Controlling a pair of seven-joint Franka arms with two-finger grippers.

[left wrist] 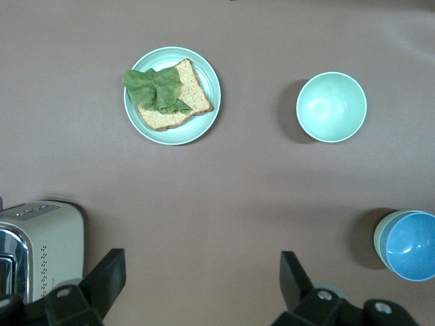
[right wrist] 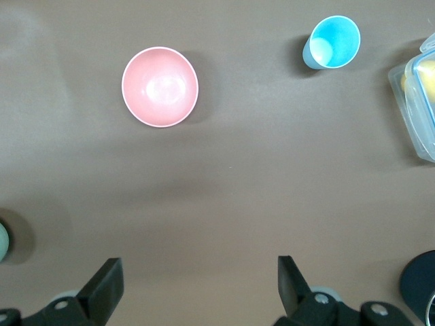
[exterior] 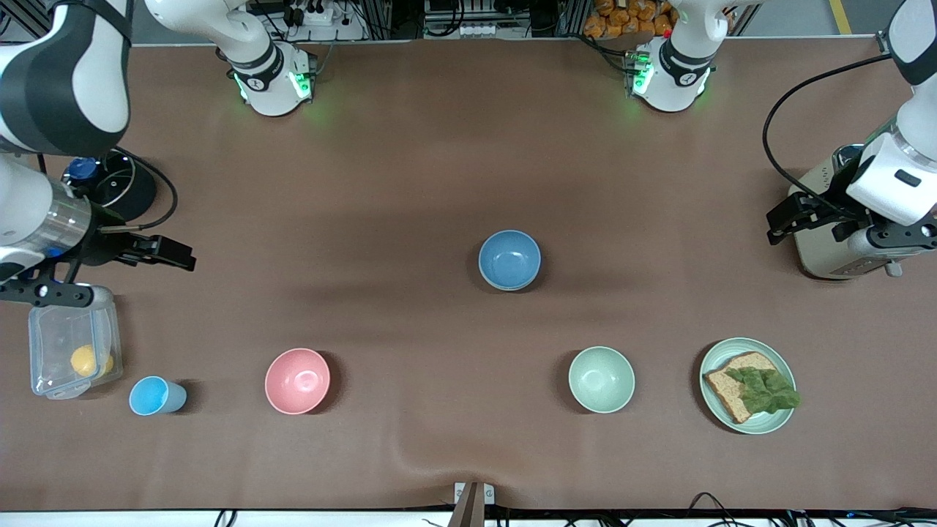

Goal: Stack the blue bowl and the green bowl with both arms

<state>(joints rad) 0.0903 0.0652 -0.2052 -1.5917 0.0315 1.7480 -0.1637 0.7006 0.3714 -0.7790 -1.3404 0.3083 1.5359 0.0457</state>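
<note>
The blue bowl [exterior: 509, 260] stands in the middle of the table, nested inside the green bowl. In the left wrist view the blue bowl [left wrist: 412, 246] shows with the sage green bowl's rim [left wrist: 379, 234] under it. My left gripper [exterior: 777, 223] is open and empty, up in the air beside the toaster at the left arm's end; its jaws [left wrist: 202, 265] stand wide apart over bare table. My right gripper [exterior: 187, 258] is open and empty at the right arm's end, over bare table [right wrist: 200, 268].
A mint-green bowl [exterior: 602, 379] and a mint-green plate with bread and lettuce [exterior: 747, 384] lie nearer the front camera. A pink bowl [exterior: 297, 380], a light-blue cup [exterior: 156, 396] and a clear plastic box [exterior: 73, 351] lie toward the right arm's end. A toaster [exterior: 834, 241] stands under the left arm.
</note>
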